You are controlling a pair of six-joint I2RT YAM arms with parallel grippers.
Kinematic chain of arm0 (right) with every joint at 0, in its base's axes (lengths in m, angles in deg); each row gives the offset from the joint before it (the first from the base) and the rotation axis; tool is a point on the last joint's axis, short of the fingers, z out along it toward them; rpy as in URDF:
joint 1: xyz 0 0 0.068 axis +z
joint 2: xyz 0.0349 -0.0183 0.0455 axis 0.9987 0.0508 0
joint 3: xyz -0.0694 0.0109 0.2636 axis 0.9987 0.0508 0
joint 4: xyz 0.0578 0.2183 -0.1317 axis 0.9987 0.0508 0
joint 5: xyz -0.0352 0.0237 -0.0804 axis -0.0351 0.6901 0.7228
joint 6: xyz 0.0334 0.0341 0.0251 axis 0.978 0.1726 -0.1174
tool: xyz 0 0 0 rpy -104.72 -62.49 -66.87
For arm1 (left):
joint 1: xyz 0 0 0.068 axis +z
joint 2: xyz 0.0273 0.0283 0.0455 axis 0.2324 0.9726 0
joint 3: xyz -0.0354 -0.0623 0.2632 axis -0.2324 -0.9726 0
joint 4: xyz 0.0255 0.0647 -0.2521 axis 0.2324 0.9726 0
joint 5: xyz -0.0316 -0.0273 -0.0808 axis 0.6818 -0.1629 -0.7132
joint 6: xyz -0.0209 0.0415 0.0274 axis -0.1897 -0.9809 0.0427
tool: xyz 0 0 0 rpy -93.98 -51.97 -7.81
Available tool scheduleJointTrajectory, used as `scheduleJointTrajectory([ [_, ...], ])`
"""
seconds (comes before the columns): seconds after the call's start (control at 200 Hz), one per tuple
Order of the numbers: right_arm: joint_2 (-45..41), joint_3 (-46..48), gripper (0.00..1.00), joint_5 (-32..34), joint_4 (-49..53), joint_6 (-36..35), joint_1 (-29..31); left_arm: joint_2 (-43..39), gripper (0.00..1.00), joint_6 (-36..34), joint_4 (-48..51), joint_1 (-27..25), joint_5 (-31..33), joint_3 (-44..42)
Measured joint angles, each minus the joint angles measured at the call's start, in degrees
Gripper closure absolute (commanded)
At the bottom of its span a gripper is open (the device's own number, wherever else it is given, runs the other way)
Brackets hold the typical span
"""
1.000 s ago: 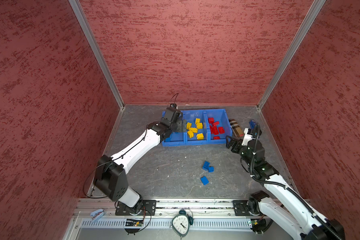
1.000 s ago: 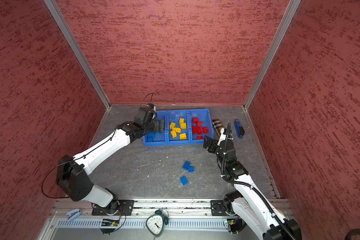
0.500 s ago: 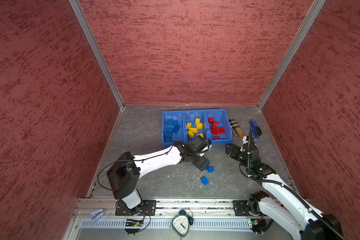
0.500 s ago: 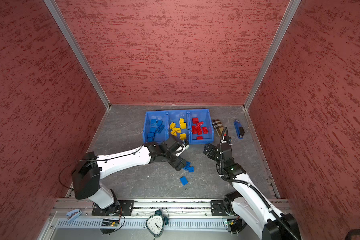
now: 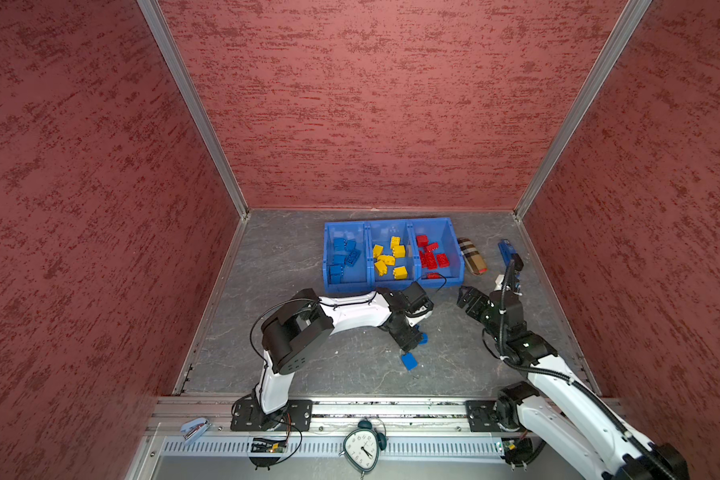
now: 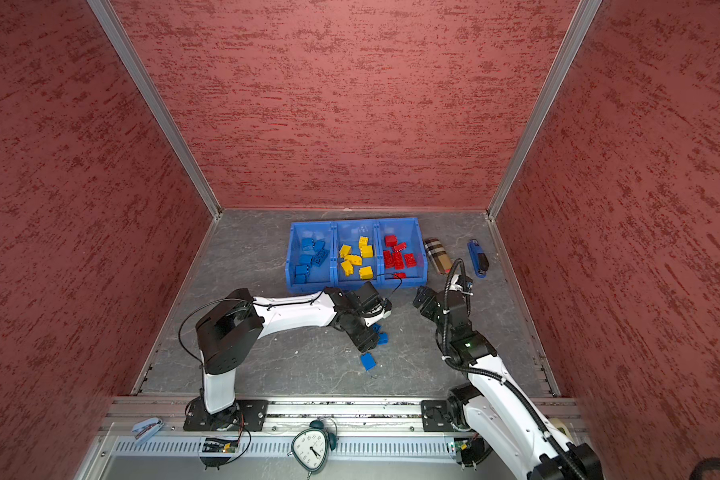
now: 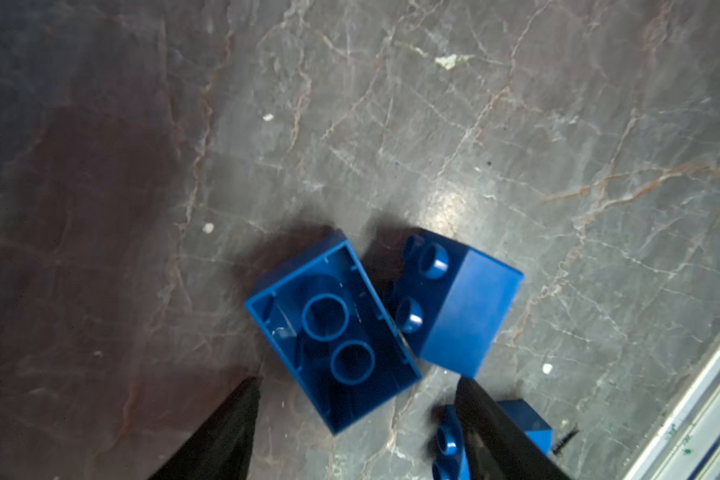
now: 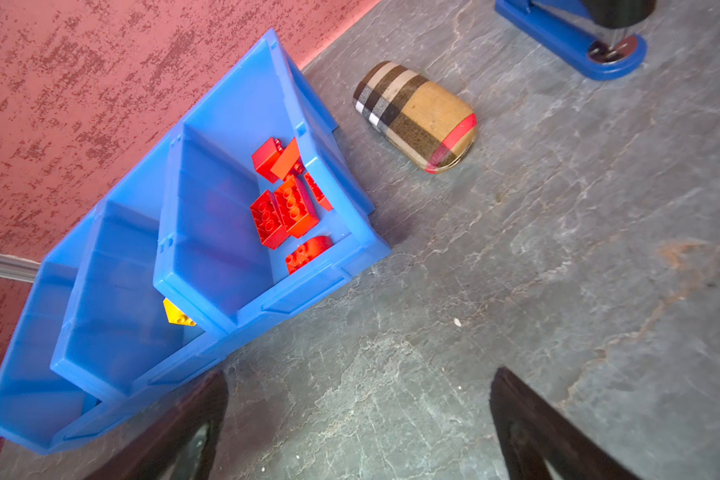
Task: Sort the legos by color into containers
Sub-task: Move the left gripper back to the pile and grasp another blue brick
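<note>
Legos [image 5: 399, 251] in bins [image 5: 346, 228]; clock [image 5: 362, 448] numerals blurred

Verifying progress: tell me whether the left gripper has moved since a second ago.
Yes. The left gripper moved from the leftmost blue bin toward the front rail, now at the loose blue bricks.

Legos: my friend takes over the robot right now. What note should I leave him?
Left gripper: open, straddling an upside-down blue brick on the table, not gripping it.
Right gripper: open, empty, near the containers.
Done: blue legos in the left bin, yellow legos in the middle, red legos in the right.
Left: three blue bricks on the table, that one included.
</note>
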Motion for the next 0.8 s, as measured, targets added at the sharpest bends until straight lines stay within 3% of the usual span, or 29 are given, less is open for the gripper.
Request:
scheduleJointTrajectory([
  [0.23,-0.6,0.0,0.01,1.2,0.3,0.0,0.0,2.8,0.28,0.3,-2.4,-0.4,4.7,2.9],
  [0.416,-0.6,0.0,0.01,1.5,0.3,0.0,0.0,4.2,0.47,1.0,-3.0,-0.3,6.1,4.4],
  [0.801,0.2,-0.3,0.01,-0.9,0.4,-3.0,0.0,2.4,0.67,1.2,-3.9,0.8,7.0,1.5],
])
